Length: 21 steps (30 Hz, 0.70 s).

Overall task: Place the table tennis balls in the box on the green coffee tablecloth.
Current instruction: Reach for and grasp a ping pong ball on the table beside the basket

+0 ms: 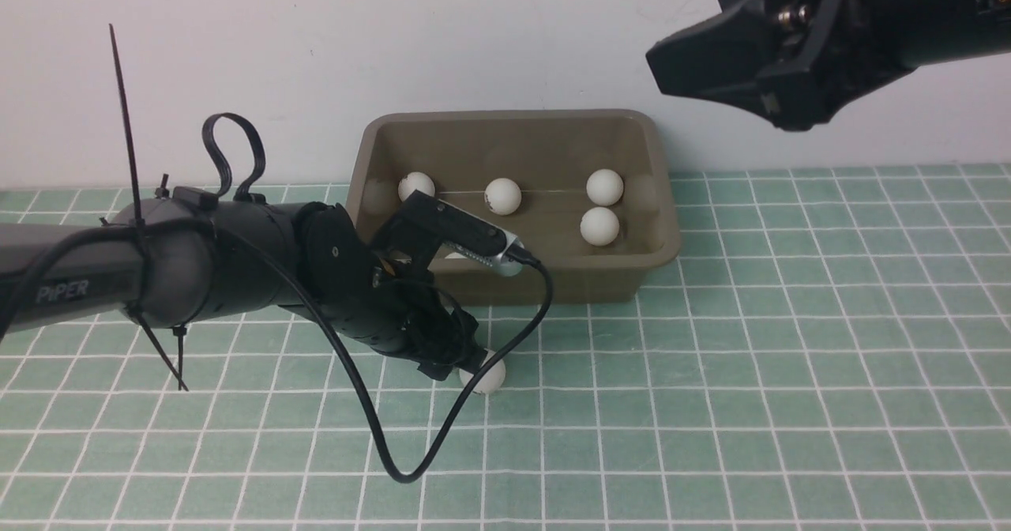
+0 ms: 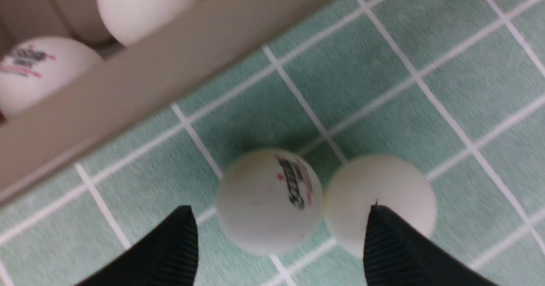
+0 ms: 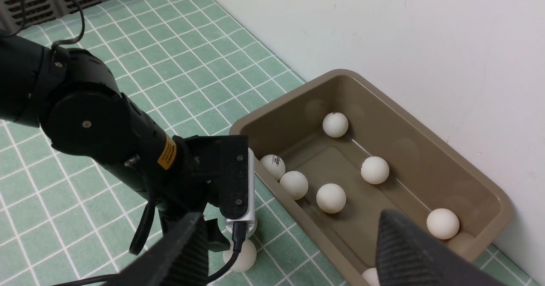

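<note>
Front view and wrist views are being used together. The box (image 1: 569,278) is being kept on the green coffee tablecloth (image 1: 790,357), close to the wall. At least six table tennis balls (image 3: 374,170) are being held inside the box, so most of the job is being counted as done. Two more are being left out on the cloth, just in front of the box and touching each other: a ball with a logo (image 2: 270,201) and a plain ball (image 2: 383,188). The left pincer (image 2: 279,218) is being held wide open and low. The ball with a logo is being kept between its tips, and nothing is being gripped yet. The right pincer (image 3: 289,218) is being held wide open and empty, high up by the box's right end. Those two balls are being judged as the work left: each needs lifting and dropping into the box.
</note>
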Each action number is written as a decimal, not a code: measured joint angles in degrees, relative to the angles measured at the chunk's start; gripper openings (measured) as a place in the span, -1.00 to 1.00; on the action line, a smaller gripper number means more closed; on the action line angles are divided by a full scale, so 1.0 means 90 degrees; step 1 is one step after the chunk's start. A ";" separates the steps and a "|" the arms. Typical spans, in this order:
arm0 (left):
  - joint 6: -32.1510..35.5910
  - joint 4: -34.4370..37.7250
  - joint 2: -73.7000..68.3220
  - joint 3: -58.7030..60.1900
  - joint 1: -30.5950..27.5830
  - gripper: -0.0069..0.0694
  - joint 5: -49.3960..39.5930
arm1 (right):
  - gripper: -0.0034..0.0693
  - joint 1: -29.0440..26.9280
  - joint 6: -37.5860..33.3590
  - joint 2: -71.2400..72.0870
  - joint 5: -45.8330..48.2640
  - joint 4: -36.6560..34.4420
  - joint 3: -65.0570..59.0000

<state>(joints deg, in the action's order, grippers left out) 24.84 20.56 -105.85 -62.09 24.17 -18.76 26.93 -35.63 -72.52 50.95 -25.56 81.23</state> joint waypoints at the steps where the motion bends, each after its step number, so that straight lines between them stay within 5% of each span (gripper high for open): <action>1: 0.0000 0.0000 0.0024 0.0000 0.0000 0.41 -0.0093 | 0.42 0.0000 0.0000 0.0000 0.0000 0.0000 0.0000; 12: 0.0240 0.0782 0.0666 0.0000 0.0000 0.41 -0.1487 | 0.42 0.0000 -0.0130 0.0000 -0.0124 0.0000 0.0000; 21: 0.0731 0.1200 0.0646 0.0000 0.0354 0.41 -0.1137 | 0.42 0.0000 -0.0146 0.0000 -0.0253 0.0000 0.0000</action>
<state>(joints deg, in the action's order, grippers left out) 31.42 31.36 -100.03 -62.09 27.35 -28.99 26.93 -36.95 -72.52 48.67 -25.56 81.23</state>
